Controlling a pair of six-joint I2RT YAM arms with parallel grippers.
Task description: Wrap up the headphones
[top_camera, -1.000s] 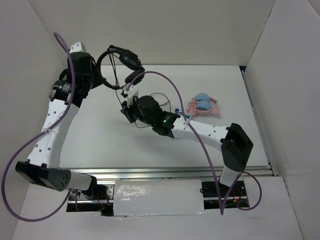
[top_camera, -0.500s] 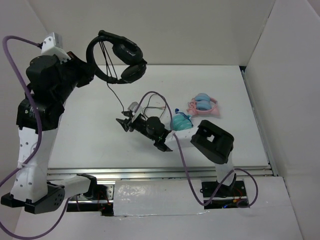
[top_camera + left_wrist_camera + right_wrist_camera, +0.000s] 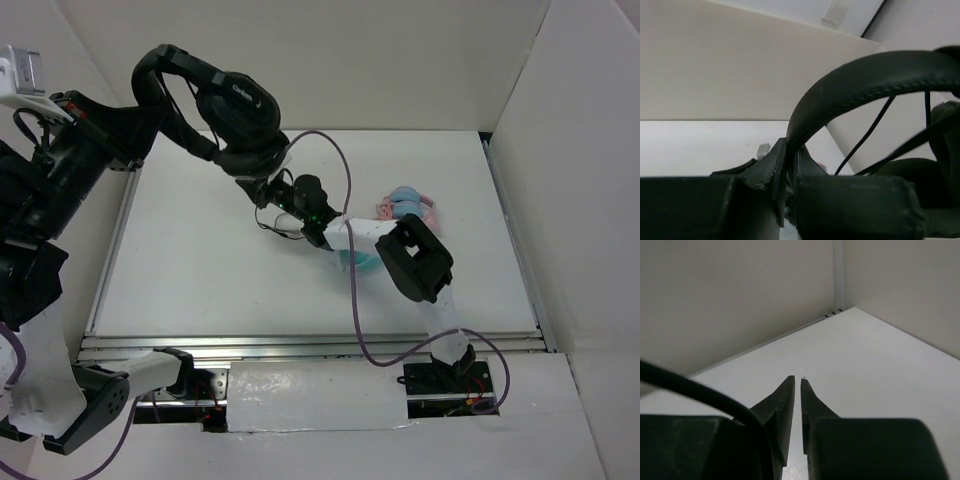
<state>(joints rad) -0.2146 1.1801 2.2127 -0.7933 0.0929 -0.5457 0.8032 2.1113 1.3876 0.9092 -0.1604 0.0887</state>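
The headphones hang upper left, headband clenched in the left gripper, cable seemingly unwrapped; right gripper nearly closed, grasp unclear.

The white table fills the middle of the frame. Right of centre on it lie the pink-and-blue headphones. Just below and left of them, the teal headphones lie partly hidden.
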